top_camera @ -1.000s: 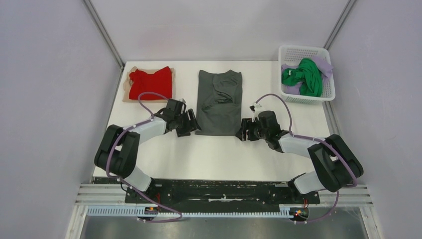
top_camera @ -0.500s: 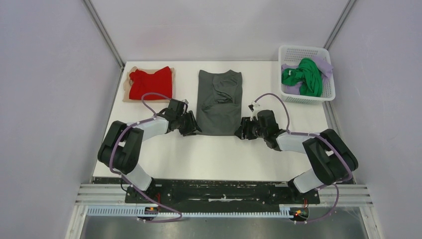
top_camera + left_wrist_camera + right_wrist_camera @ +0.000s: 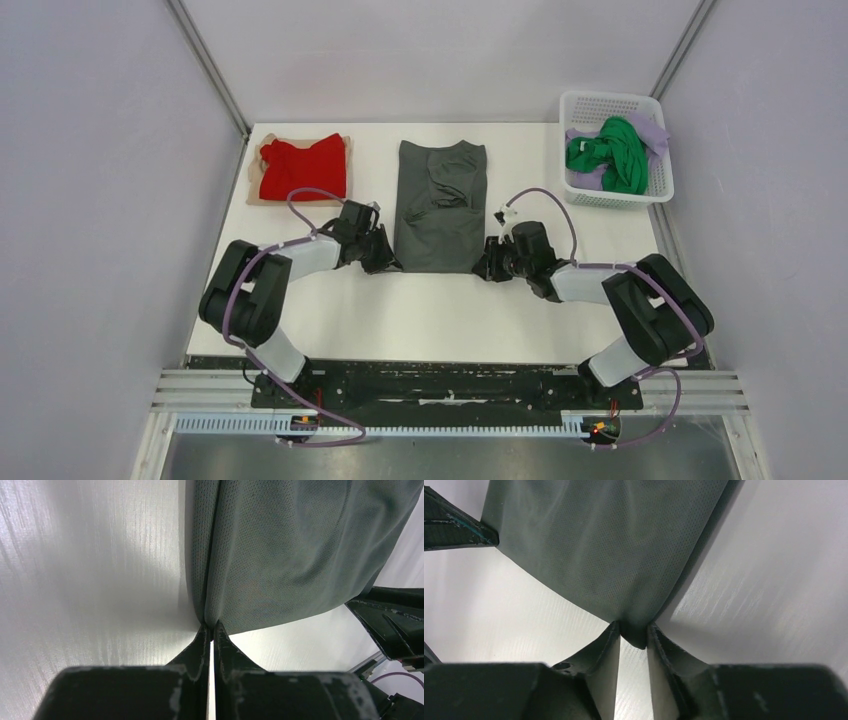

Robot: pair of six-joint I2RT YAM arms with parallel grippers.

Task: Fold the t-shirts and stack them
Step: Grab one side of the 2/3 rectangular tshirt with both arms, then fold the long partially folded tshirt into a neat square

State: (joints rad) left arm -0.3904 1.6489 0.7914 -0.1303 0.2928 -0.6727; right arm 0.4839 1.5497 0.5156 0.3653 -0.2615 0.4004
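Note:
A dark grey t-shirt (image 3: 440,205) lies folded into a long strip at the table's middle. My left gripper (image 3: 393,263) is shut on its near left corner, the fingertips pinching the folded edge (image 3: 210,626). My right gripper (image 3: 483,268) holds the near right corner, with a tuck of cloth caught between its narrowed jaws (image 3: 633,627). The grey cloth (image 3: 290,555) (image 3: 609,545) stretches away from both wrists. A folded red t-shirt (image 3: 303,168) rests at the back left. The green t-shirt (image 3: 612,152) and lavender t-shirt (image 3: 652,130) lie bunched in the basket.
The white mesh basket (image 3: 585,103) stands at the back right corner. A tan layer (image 3: 256,190) shows under the red shirt. Grey walls close in the table on three sides. The other gripper's dark finger shows at each wrist view's edge (image 3: 395,625) (image 3: 449,527).
Both grippers have slid inward onto the grey shirt's near corners and closed on them; the left jaws came fully together, the right narrowed onto the cloth.

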